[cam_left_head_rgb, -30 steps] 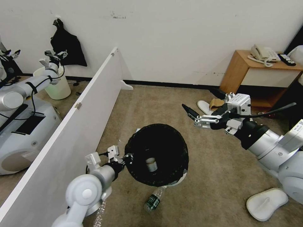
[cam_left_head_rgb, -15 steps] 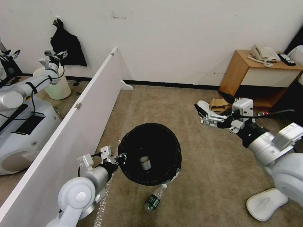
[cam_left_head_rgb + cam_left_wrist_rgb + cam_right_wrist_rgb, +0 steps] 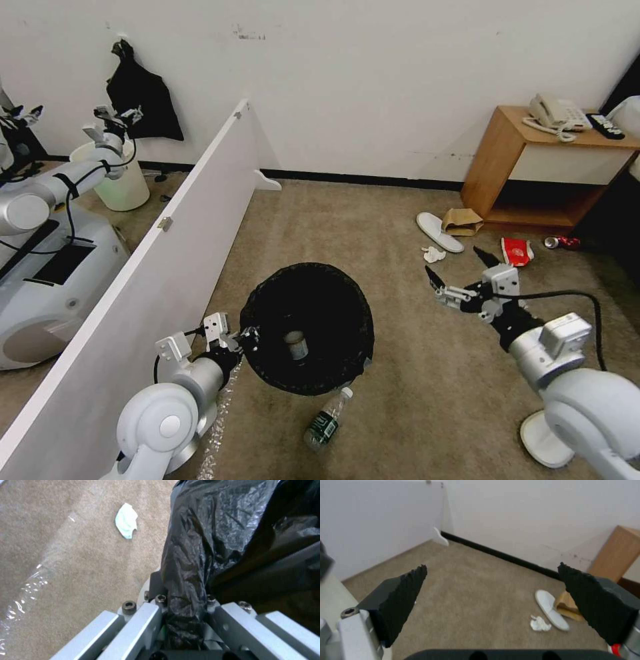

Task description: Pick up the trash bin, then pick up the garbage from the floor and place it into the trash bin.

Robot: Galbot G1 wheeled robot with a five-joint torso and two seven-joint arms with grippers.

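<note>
The right gripper (image 3: pixel 460 273) has dropped lower and drawn back.

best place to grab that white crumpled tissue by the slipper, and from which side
Probably pinch the crumpled tissue across its bunched middle, coming straight down with the open right gripper. It lies low on the carpet, apart from the white slipper, so a top approach avoids snagging that.

The round white plastic trash bin lined with crinkled black bag (image 3: pixel 307 327) shows almost none of its white wall beneath the liner. A flat white slipper (image 3: pixel 543 440) is partly hidden behind the right arm. The small pale object (image 3: pixel 295 345) inside the bin looks like a cylindrical container.
</note>
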